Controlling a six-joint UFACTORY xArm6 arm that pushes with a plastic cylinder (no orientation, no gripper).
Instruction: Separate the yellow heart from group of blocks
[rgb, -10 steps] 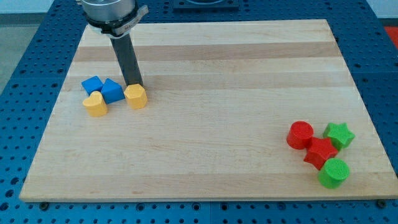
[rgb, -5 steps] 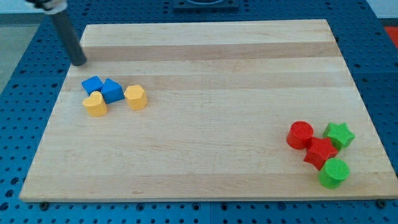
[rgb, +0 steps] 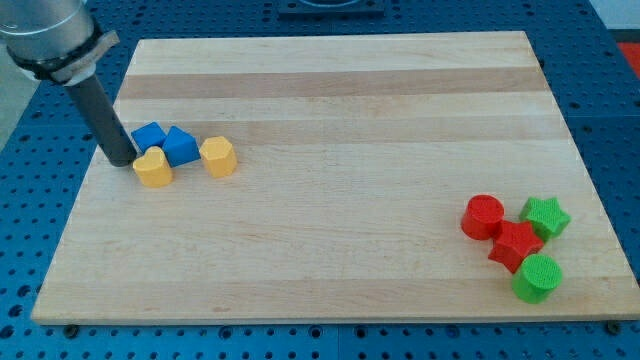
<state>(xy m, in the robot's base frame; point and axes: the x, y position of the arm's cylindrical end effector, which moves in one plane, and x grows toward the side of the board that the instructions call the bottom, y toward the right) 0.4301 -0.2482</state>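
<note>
The yellow heart (rgb: 153, 168) lies near the board's left edge, touching two blue blocks (rgb: 148, 136) (rgb: 181, 146) just above it. A yellow hexagon-like block (rgb: 218, 157) sits at the right of that group. My tip (rgb: 122, 160) rests on the board just left of the yellow heart and below-left of the left blue block, very close to both.
The wooden board (rgb: 330, 90) lies on a blue pegboard table. At the lower right a second group holds a red cylinder (rgb: 483, 217), a red star (rgb: 516, 246), a green star (rgb: 546, 216) and a green cylinder (rgb: 537, 278).
My tip left the yellow hexagon block, swung up and left to the board's left edge, then came down beside the yellow heart. No block has visibly moved.
</note>
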